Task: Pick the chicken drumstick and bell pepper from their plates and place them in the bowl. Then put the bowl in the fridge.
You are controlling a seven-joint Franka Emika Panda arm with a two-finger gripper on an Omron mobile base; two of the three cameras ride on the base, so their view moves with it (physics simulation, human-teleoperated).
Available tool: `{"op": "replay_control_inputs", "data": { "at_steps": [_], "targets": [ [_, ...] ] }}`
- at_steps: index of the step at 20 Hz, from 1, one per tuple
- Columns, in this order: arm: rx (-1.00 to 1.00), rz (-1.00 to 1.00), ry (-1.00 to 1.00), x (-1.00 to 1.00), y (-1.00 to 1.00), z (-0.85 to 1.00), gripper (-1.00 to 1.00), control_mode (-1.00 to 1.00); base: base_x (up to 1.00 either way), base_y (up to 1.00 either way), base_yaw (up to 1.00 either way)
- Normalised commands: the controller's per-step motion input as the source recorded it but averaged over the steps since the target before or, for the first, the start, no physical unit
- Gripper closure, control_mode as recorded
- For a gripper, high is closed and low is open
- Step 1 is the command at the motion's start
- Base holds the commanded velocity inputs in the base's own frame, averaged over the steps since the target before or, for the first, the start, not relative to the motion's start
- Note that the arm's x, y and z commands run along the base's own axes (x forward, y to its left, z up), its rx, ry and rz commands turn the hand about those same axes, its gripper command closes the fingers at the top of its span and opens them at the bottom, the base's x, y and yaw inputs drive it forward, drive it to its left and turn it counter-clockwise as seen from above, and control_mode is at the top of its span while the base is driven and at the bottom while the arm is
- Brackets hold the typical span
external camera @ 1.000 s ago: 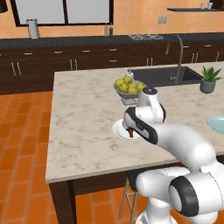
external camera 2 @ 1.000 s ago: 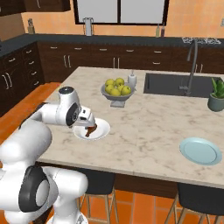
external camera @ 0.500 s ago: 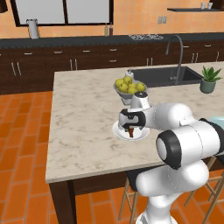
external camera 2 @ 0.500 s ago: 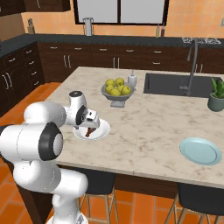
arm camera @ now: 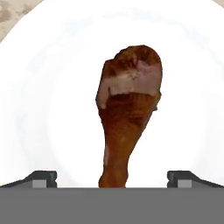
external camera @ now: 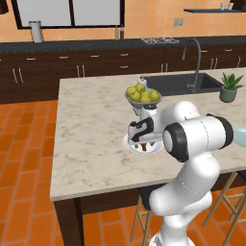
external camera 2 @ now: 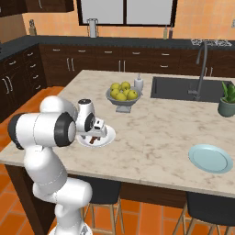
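The chicken drumstick [arm camera: 127, 109] lies on the white plate [arm camera: 52, 109], thick end away from the hand and bone end toward it. My gripper [arm camera: 112, 178] hangs open just above it, one fingertip on each side of the bone end, not touching it. From the base, the gripper [external camera: 141, 138] points down over the white plate [external camera: 129, 144] near the island's front edge, also seen as gripper [external camera 2: 96, 131] over plate [external camera 2: 108, 137]. The pale blue plate [external camera 2: 210, 158] sits bare at the front right. The bell pepper and fridge are out of view.
A grey pedestal bowl of yellow-green fruit [external camera 2: 121, 94] stands just behind the white plate, with a soap dispenser [external camera 2: 138, 84] beside it. A sink [external camera 2: 183, 89] with faucet and a potted plant [external camera 2: 227, 98] are at the far right. My own elbow bulks close beside the plate.
The arm has folded in, its elbow swinging toward the plate, and the hand has come down closer over the drumstick. The jaws have stayed open.
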Motion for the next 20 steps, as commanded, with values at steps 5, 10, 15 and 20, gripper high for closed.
{"op": "replay_control_inputs", "data": {
  "at_steps": [5, 10, 15, 20],
  "targets": [
    [0.0, 0.0, 0.09, 0.12, 0.0, -0.37, 1.0, -1.0, 0.0, 0.0, 0.0],
    [0.0, 0.0, 0.02, 0.11, 0.0, -0.19, 1.0, -1.0, 0.0, 0.0, 0.0],
    [0.0, 0.0, 0.11, -0.03, 0.0, 0.0, 1.0, -1.0, 0.0, 0.0, 0.0],
    [0.03, 0.0, 0.02, -0.5, -0.09, 0.35, 1.0, -1.0, 0.0, 0.0, 0.0]
  ]
}}
